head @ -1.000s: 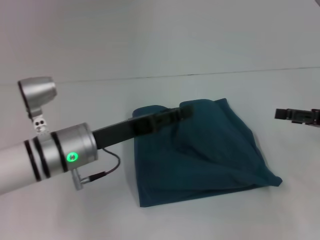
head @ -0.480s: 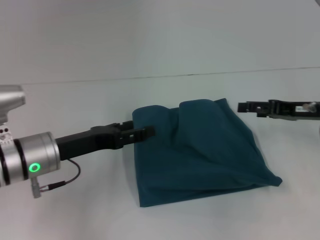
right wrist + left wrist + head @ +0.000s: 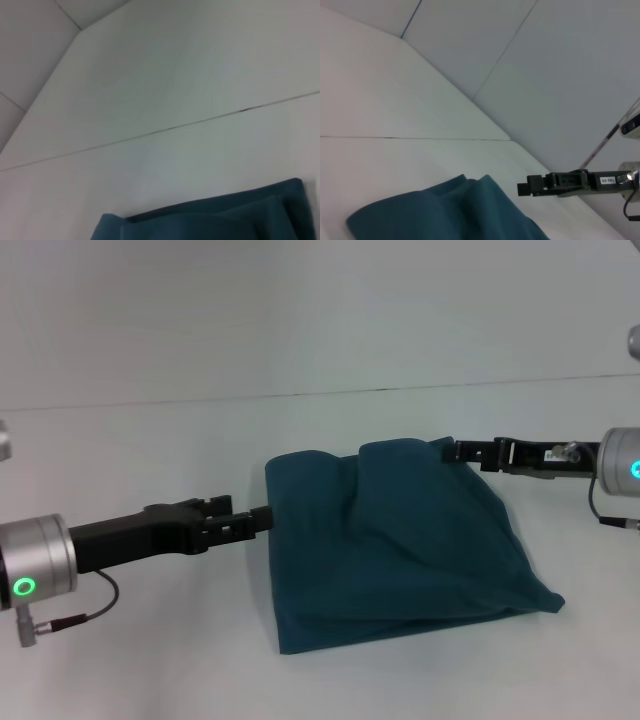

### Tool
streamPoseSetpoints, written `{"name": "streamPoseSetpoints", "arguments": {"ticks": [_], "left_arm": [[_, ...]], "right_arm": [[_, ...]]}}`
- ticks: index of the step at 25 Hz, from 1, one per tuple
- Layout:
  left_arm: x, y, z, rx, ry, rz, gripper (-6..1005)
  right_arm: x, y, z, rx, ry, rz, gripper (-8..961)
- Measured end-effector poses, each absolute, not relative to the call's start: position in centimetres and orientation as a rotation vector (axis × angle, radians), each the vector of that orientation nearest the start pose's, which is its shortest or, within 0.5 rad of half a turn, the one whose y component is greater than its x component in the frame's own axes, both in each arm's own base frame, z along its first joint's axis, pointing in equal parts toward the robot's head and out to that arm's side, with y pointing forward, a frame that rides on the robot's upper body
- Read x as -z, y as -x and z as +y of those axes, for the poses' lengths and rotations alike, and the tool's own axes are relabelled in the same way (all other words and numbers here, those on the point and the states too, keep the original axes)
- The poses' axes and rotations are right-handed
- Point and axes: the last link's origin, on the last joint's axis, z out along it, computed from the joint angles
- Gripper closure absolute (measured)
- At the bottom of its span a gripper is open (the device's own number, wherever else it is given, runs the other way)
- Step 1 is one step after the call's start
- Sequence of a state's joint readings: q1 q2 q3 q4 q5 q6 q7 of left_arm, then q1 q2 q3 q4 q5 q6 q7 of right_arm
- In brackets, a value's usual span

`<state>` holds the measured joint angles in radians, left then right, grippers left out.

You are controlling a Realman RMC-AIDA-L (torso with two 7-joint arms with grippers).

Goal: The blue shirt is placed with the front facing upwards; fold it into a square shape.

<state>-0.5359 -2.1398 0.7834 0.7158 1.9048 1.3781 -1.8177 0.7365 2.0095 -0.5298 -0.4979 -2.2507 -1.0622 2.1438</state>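
On the white table [image 3: 130, 660] before us, the blue shirt [image 3: 400, 540] lies already gathered into a roughly square bundle, its near edge fairly straight while the far edge humps up in two soft ridges and the near right corner juts out in a point. Our left gripper [image 3: 262, 514] reaches in from the left, its tip just at the shirt's left edge, and its jaws are open, with no cloth between them. Our right gripper [image 3: 462, 451] comes in from the right and sits at the far right corner of the bundle, hovering above the fabric; its jaws are too hard to read. In the left wrist view the right gripper [image 3: 532, 184] hangs just beyond the raised folds of the shirt [image 3: 445, 210], and the right wrist view shows only the far edge of the shirt [image 3: 210, 220] against the table. We judge the fold to be near its end, with tidying left. The risk from here is undoing the stack: if either claw drags sideways while snagged on a layer, the loose upper folds could slide off. Pressing on the humped ridges could also push the jutting corner farther out and spoil the square.
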Motion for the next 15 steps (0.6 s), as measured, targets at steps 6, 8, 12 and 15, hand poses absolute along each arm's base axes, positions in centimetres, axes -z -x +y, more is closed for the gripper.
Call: {"name": "streamPoseSetpoints", "arguments": {"ticks": [6,8,12,15], "left_arm": [[1.5,24.7,35.3,0.786,2.499,-1.166,79],[1.5,24.7,35.3,0.78,2.5,-1.165,79],[1.6,24.7,35.4,0.772,2.499,-1.166,80],[1.7,24.8,35.5,0.766,2.494,-1.169,80]], "right_arm": [[-0.5,-28.7,41.7,-0.539,2.041,1.543,84],[-0.1,-28.5,41.8,-0.541,2.041,1.541,85],[0.7,-28.2,42.0,-0.536,2.035,1.546,84],[1.4,-27.9,42.1,-0.529,2.035,1.547,85]]}}
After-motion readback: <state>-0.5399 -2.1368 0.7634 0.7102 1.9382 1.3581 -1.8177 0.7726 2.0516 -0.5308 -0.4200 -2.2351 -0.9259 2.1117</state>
